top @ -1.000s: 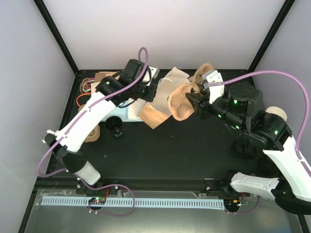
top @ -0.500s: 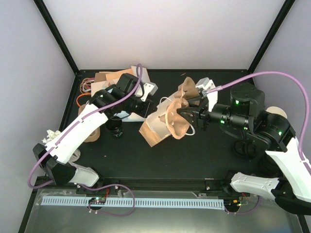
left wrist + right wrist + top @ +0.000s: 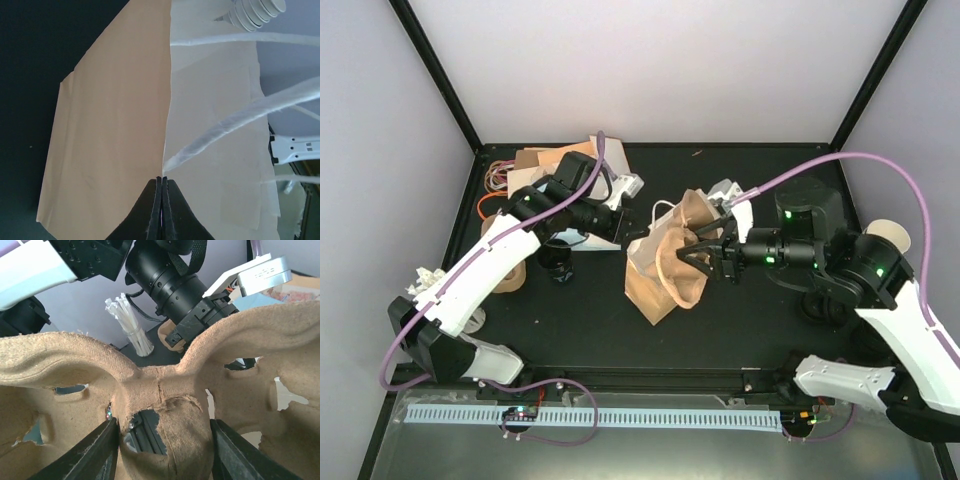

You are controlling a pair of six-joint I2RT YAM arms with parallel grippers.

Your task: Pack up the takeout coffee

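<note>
Left tool (image 3: 161,210): clenched on the paper bag (image 3: 110,130) rim.
Right tool (image 3: 162,442): grasping the cup carrier (image 3: 165,382) beside the bag.
Progress: early, we judge; carrier and coffee not yet packed.

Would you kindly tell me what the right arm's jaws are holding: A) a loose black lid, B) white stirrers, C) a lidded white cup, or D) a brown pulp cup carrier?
D: the right wrist view shows the right jaws clamped on either side of the central ridge of the pulp cup carrier, which sits at the mouth of the paper bag in the top view.
</note>
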